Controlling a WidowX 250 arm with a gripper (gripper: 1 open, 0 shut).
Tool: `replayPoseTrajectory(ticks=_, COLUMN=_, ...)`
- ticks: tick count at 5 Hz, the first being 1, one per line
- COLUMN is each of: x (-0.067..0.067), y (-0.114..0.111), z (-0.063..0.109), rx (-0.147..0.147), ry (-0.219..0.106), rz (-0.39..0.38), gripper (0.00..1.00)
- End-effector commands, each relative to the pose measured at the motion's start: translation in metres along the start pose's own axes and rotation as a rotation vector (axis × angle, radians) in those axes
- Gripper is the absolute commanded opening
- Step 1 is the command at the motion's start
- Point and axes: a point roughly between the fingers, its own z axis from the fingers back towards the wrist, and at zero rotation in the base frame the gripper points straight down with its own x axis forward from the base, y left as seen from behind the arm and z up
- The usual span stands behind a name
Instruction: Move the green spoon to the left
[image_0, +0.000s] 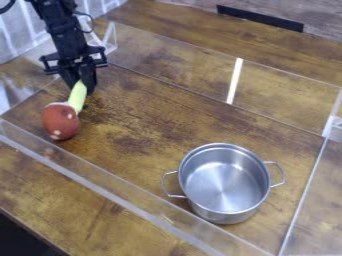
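steel pot (227, 181) upright, front-right | red-brown toy (58, 121) far left | wood table (160, 110) w/ clear walls

The green spoon (78, 96) has a thick pale yellow-green handle; it lies slanted on the wooden table (174, 100), far to the upper left of the steel pot (223, 182). Its top end is under the gripper (82, 72), lower end touches a red-brown rounded toy (59, 121). Bowl not visible.

The wooden table (147, 110) lies bare across its middle and far right, free for passage. Obstacles: the steel pot (225, 181) near right, the clear wall (120, 205) along the near edge, the red-brown toy (59, 121) far left
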Motion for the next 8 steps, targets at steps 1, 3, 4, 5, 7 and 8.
replayPoseTrajectory(ticks=1, x=0.0, y=-0.024, z=0.022, rx=-0.006, ry=-0.051, rz=0.024, gripper=0.0)
replayPoseTrajectory(ticks=3, x=-0.001, y=-0.041, z=0.025, rx=-0.001, ry=-0.051, rz=0.106, gripper=1.0)
replayPoseTrajectory(ticks=4, x=0.009, y=-0.031, z=0.03, rx=0.008, ry=-0.055, rz=0.094, gripper=0.0)
replayPoseTrajectory(ticks=5, x=0.019, y=-0.022, z=0.036, rx=0.005, ry=-0.055, rz=0.095, gripper=0.0)
replayPoseTrajectory(ticks=7, x=0.009, y=-0.014, z=0.024, rx=0.0, ry=-0.05, rz=0.24, gripper=1.0)
replayPoseTrajectory(ticks=8, x=0.011, y=-0.01, z=0.024, rx=-0.001, ry=-0.047, rz=0.24, gripper=1.0)
